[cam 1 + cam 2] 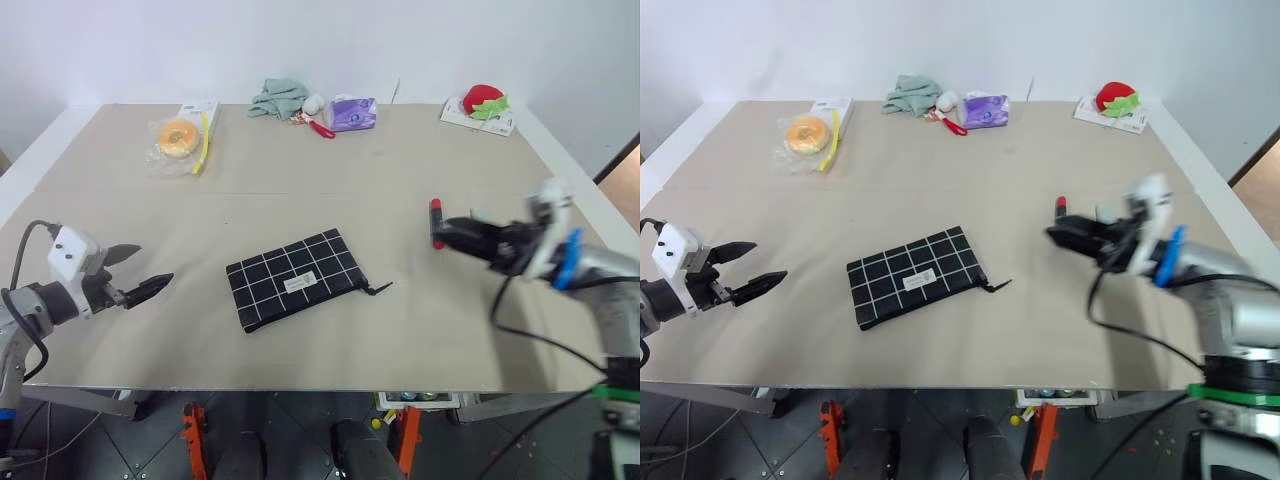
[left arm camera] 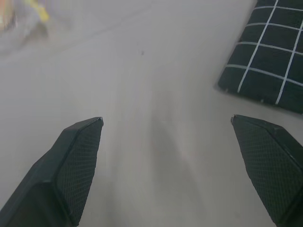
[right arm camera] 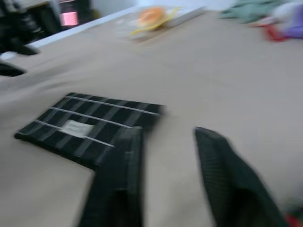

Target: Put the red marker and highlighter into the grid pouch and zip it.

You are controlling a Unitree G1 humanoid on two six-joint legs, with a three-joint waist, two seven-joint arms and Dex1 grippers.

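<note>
Roughly at the middle of the table (image 1: 420, 330) lies the grid pouch (image 1: 298, 279), flat and turned at a slant, with its white label facing up and its black pull cord (image 1: 379, 288) trailing off the corner nearest the right arm. The left claw (image 1: 155, 263) hangs above the table well to the left of the pouch, fingers spread wide with nothing between them; its wrist view shows a corner of the pouch past one fingertip. The right claw (image 1: 441, 237) reaches in from the right, pointing toward the pouch but well apart from it. Its wrist view is blurred, but it shows the claw partly open, with nothing between the fingers. The red marker (image 1: 436, 220) sits right at the tip of this claw, seemingly lying on the table rather than held. A small pale thing just behind the claw may be the highlighter (image 1: 479, 213). Along the far edge are a bagged doughnut (image 1: 178, 138), a crumpled green cloth (image 1: 279, 97), a purple packet (image 1: 352, 113) and a red strawberry toy (image 1: 484, 99).
</note>
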